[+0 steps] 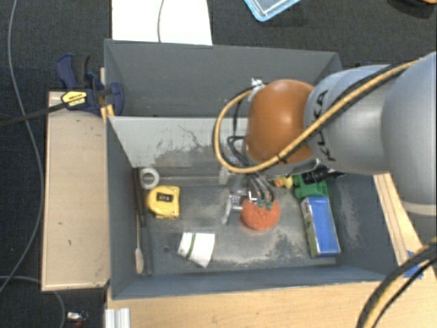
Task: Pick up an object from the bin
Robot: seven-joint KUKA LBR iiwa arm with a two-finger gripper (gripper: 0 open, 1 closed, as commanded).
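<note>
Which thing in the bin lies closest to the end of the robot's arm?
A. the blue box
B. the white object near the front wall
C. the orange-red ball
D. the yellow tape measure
C: the orange-red ball lies right at the end of the arm, and the other three lie farther out.

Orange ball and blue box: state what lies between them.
Nothing: in the camera view, only bare bin floor separates the orange ball and the blue box.
</note>
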